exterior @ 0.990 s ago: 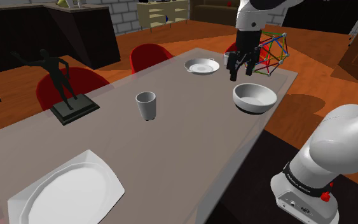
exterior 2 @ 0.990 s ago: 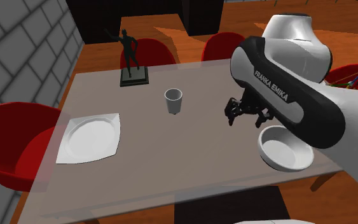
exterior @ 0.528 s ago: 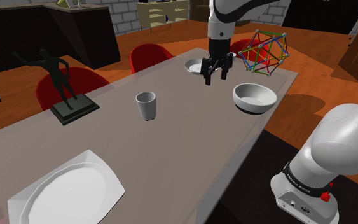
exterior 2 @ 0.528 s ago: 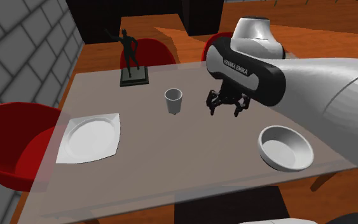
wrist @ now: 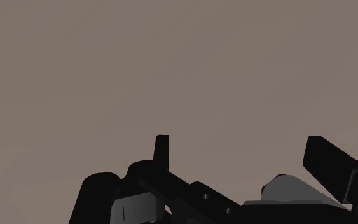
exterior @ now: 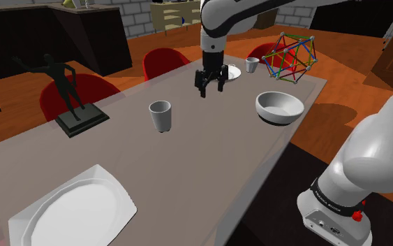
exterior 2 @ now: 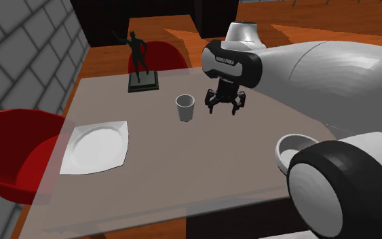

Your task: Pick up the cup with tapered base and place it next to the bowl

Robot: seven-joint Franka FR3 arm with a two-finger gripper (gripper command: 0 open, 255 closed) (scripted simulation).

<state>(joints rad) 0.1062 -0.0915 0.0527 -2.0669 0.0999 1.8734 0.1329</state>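
Hovering wide open and empty, the tool (exterior: 211,87) hangs near the grey cup (exterior: 160,115), apart from it.

Grey cup (exterior: 160,115), white bowl (exterior: 280,107), black claw (exterior: 211,91), taupe table (exterior: 209,157), black figurine (exterior: 63,80), red chairs (exterior: 161,63), multicoloured wire polyhedron (exterior: 289,59)

White arm (exterior: 369,161), black tool (exterior: 211,89)

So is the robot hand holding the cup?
No, the open gripper hangs over the table, apart from the cup.
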